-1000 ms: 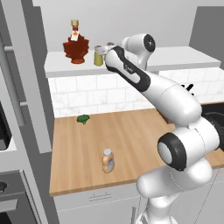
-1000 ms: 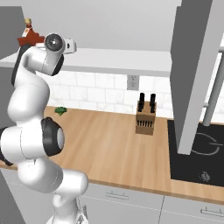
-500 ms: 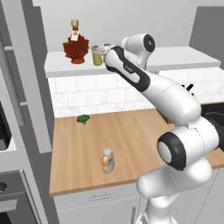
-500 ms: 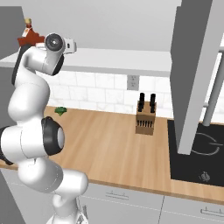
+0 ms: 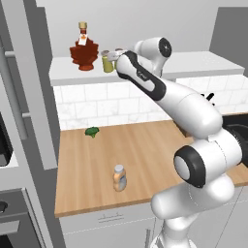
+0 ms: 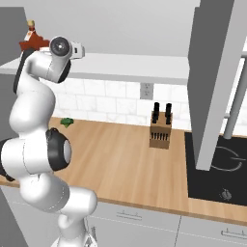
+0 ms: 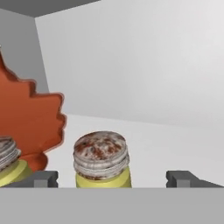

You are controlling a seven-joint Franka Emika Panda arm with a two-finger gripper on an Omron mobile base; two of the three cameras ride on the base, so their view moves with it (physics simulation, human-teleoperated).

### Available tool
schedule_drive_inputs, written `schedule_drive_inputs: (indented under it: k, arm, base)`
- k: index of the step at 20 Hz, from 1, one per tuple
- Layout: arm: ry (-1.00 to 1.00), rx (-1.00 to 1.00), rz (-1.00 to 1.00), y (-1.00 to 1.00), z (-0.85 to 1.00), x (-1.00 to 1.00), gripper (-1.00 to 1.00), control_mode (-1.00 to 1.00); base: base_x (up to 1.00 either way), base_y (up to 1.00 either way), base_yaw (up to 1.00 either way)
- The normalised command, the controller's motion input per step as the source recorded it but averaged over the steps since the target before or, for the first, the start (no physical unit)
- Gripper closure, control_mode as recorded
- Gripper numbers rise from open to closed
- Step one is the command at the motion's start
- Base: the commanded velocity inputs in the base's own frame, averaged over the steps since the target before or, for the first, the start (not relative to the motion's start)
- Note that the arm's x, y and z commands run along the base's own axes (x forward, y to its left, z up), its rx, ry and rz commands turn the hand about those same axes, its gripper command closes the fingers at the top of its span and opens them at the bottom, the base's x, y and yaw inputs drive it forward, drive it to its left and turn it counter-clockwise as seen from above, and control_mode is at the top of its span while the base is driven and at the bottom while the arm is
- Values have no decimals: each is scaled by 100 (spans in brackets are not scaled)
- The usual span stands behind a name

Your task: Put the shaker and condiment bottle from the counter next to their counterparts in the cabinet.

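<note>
On the white cabinet shelf (image 5: 193, 63) an olive-yellow shaker (image 7: 101, 159) with a grey cap stands upright between my gripper's (image 7: 113, 179) open fingers, touching neither one. A second, identical shaker (image 7: 8, 162) stands just to its left, in front of the dark-red maple-leaf bottle (image 7: 26, 122). From the left base view my gripper (image 5: 114, 57) reaches onto the shelf right of the maple-leaf bottle (image 5: 83, 51), with a shaker (image 5: 107, 63) beside it. The condiment bottle (image 5: 119, 178) stands upright on the wooden counter (image 5: 145, 145), near its front edge.
A small green vegetable (image 5: 91, 131) lies at the back left of the counter. A knife block (image 6: 160, 131) stands against the tiled wall, with a black cooktop (image 6: 222, 169) to its right. A tall grey cabinet side (image 5: 29, 87) borders the counter on the left.
My gripper has opened and let go of the shaker, which now stands on the shelf. The arm has barely moved.
</note>
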Motion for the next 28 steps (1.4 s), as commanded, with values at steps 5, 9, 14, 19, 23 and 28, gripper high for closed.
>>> schedule_drive_inputs:
  k: [5,9,14,19,23,28]
  arm:
    - [0,6,0,-26,0,0,-100,-100]
    - [0,9,1,-37,0,0,-100,-100]
    - [0,5,5,-27,0,-17,-100,-100]
    - [0,0,11,-13,-10,-44,-100,-100]
    - [0,0,23,-1,-25,-88,-100,-100]
    - [0,0,32,0,-29,-100,-100,-100]
  base:
    - [0,0,0]
    - [0,0,0]
    - [0,0,0]
    - [0,0,0]
    - [0,0,0]
    - [0,0,0]
